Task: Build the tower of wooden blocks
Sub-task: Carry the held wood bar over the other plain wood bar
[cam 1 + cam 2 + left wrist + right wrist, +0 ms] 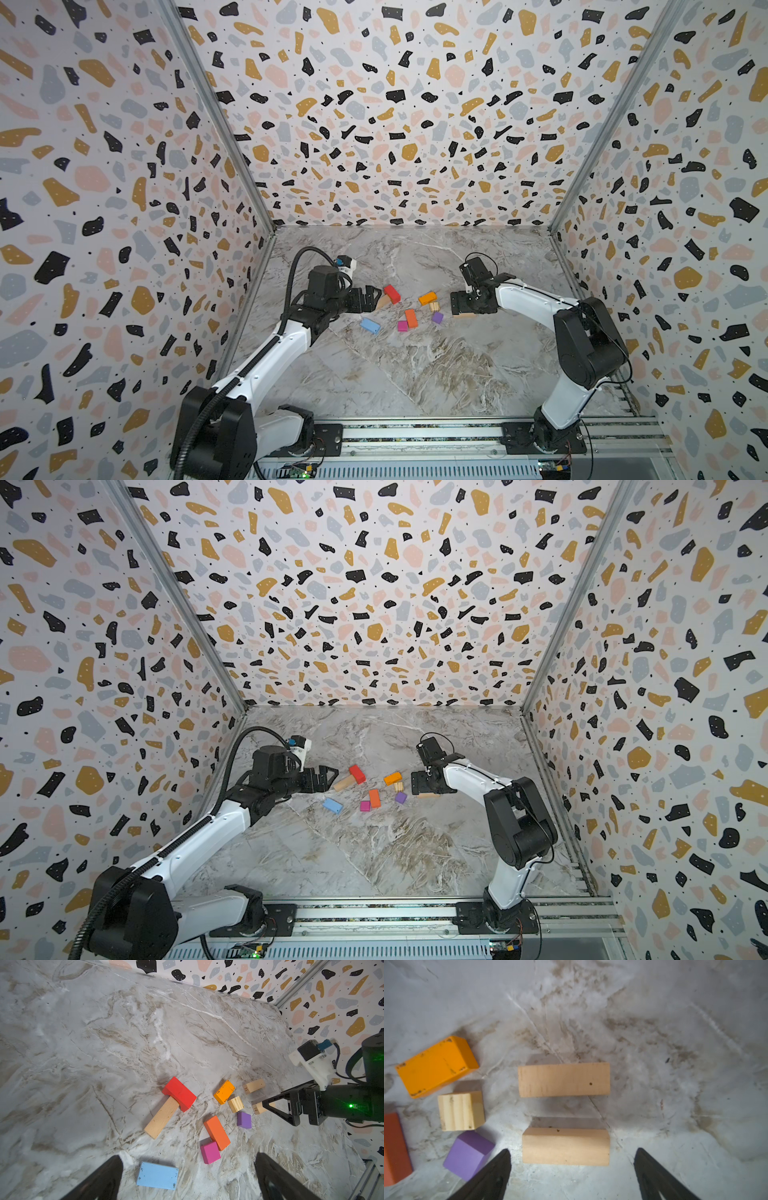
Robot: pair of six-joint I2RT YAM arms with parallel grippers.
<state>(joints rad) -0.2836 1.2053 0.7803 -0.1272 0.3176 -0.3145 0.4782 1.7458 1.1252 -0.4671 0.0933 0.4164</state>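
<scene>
I see two plain tan bars point(563, 1080), a tan cube point(460, 1110) with striped grain, a purple cube point(469, 1155) and an amber-orange block point(436, 1066). The table point(675, 1022) is grey-white marble veined brown; the walls point(104, 166) are terrazzo-speckled black, ochre, pink and grey.

Two dark numbers are being read, both in the left wrist view only. "31" is being shown on the small end face of one tan bar point(254, 1085). "58" is being shown on the end face of a second tan bar point(257, 1108), lying near the first.
</scene>
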